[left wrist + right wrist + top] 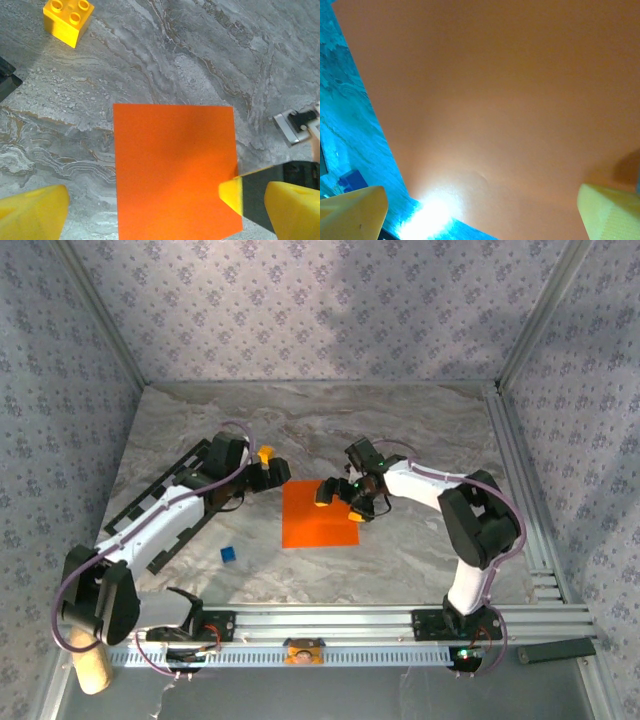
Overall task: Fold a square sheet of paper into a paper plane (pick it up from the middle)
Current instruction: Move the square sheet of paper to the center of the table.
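Nearest the arm bases, a small blue cube [229, 554] sits on the table [420, 440], well to the near side of the left tool [278, 476] and apart from the paper. Just beyond it the square sheet of paper [320, 515] lies flat and unfolded, its edges roughly in line with the table's. Being square, it has no long axis to line up with.

The right tool [341, 502] hangs directly over the sheet's far right part, spread wide with nothing between its fingers. In its wrist view the orange runs under only the right yellow fingertip. So the sheet is straight below this tool, and its middle lies a little to the tool's near-left. I judge the right arm the nearer one for a pickup at the middle.

The left tool stands just off the sheet's far left corner, likewise spread and empty.

Farthest out, a yellow brick [67, 17] rests just beyond the left tool, apart from the sheet.
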{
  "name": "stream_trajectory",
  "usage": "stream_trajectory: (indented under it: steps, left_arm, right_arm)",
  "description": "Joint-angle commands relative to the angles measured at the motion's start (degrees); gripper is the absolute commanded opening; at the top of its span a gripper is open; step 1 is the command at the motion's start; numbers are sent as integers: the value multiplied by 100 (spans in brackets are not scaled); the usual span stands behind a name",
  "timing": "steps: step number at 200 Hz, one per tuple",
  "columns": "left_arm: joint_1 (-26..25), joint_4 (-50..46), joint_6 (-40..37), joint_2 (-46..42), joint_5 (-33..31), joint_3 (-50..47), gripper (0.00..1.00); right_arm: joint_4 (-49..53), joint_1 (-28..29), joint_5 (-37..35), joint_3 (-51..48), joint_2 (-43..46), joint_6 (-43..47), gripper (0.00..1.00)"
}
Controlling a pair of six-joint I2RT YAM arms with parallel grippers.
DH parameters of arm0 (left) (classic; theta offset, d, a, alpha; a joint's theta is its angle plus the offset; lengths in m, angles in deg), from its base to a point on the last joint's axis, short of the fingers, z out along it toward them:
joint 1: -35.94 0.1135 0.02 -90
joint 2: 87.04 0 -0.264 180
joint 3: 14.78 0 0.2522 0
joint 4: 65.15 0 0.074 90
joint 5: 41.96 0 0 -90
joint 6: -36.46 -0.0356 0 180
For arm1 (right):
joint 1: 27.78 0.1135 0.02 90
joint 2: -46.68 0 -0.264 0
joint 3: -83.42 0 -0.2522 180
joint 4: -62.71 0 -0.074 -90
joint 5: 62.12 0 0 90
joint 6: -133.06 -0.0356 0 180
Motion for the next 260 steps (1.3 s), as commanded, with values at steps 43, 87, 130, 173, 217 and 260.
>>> stream_trajectory:
  steps: [43,87,130,173,217,260]
  left_arm:
    - [-8,47,-80,-521,-203,-205,100]
    - [27,683,-36,-1053,-138,-583,100]
    - [45,129,-178,-717,37,-273,98]
    - [-43,-314,-112,53,108,213,92]
    - [-517,-906,-246,1203,12,1073,88]
    - [-1095,-1814,-393,2570,-333,2258,85]
  right_arm:
    - [22,24,-108,-18,-304,-554,99]
    - [-583,196,-227,-456,22,-1190,99]
    - [-910,213,-185,-433,506,-1065,100]
    - [-371,70,-1468,-683,1515,-790,99]
    - [-322,-275,-2360,-1485,2529,-669,100]
    - [-376,-857,-1871,-1999,3111,-534,100]
